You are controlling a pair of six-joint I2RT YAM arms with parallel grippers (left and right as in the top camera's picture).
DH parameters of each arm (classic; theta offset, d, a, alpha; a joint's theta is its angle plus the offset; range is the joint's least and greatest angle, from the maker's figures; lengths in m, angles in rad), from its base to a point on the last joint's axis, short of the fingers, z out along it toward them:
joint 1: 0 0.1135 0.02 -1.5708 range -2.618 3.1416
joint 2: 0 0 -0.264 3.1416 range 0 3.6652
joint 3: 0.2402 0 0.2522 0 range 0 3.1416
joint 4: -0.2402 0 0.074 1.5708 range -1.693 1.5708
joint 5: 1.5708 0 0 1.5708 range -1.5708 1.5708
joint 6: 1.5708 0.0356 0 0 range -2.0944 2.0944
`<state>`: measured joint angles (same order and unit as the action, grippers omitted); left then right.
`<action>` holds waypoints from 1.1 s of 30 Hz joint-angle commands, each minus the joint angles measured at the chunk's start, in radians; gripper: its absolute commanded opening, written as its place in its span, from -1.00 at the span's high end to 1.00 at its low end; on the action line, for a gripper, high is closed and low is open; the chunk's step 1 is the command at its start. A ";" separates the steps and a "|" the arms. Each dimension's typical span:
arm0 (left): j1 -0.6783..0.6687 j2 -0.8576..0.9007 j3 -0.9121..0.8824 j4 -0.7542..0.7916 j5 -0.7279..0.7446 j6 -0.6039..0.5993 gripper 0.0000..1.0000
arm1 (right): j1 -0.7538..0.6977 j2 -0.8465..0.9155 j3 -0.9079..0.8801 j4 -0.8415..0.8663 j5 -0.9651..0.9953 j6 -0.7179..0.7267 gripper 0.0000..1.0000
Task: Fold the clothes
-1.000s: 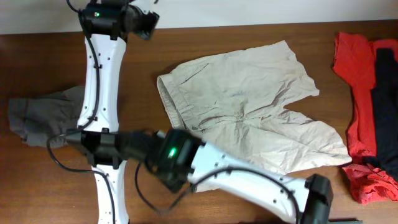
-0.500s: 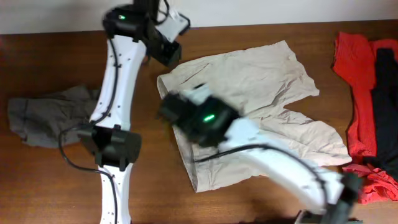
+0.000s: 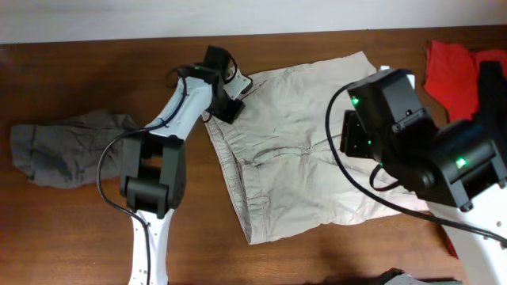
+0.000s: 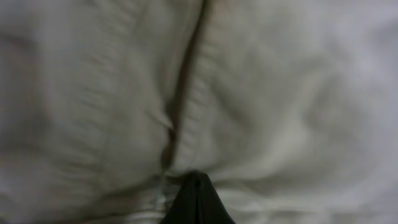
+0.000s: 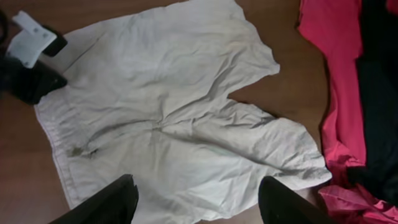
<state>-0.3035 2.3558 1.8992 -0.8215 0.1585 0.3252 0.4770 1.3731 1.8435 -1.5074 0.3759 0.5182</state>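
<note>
The light beige shorts (image 3: 293,134) lie spread flat in the middle of the table, waistband to the left and legs to the right. My left gripper (image 3: 226,101) is down on the waistband's far corner. In the left wrist view its black fingertips (image 4: 196,186) meet in a point with bunched beige fabric (image 4: 261,93) round them, shut on the shorts. My right gripper (image 5: 196,182) hangs high above the shorts (image 5: 168,106), open wide with nothing between its fingers. The right arm (image 3: 412,138) hides part of the shorts' legs from overhead.
A gray garment (image 3: 63,146) lies crumpled at the table's left. Red (image 3: 447,75) and black (image 3: 495,103) garments are piled at the right edge, also seen as red garment (image 5: 329,93) and black garment (image 5: 379,93) in the right wrist view. Bare wood shows along the front.
The left arm swung from the table's back left down onto the waistband corner and shut there. The right arm rose from the front left across to the right and opened wider.
</note>
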 commanded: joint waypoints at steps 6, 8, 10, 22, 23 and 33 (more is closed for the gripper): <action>0.017 0.102 -0.090 0.234 -0.463 -0.052 0.99 | -0.009 0.004 0.001 -0.013 -0.028 -0.016 -0.33; 0.031 0.143 -0.089 0.291 -0.566 -0.064 0.99 | -0.009 0.004 0.001 -0.023 -0.028 -0.016 -0.33; 0.049 0.165 -0.089 0.338 -0.605 -0.063 0.99 | -0.009 0.004 0.001 -0.034 -0.028 -0.016 -0.33; 0.080 0.038 0.278 -0.034 -0.513 -0.131 -0.58 | -0.090 0.026 0.000 -0.048 -0.029 -0.005 -0.54; 0.079 0.011 0.314 -0.092 -0.475 -0.131 -0.65 | -0.116 0.035 0.000 -0.049 -0.037 -0.005 -0.57; 0.079 -0.293 0.403 -0.558 -0.114 -0.171 -0.40 | -0.309 0.110 0.000 -0.048 -0.204 -0.130 -0.89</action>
<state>-0.2230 2.1704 2.2795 -1.2968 -0.1173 0.2020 0.2005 1.4727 1.8435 -1.5589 0.2245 0.4328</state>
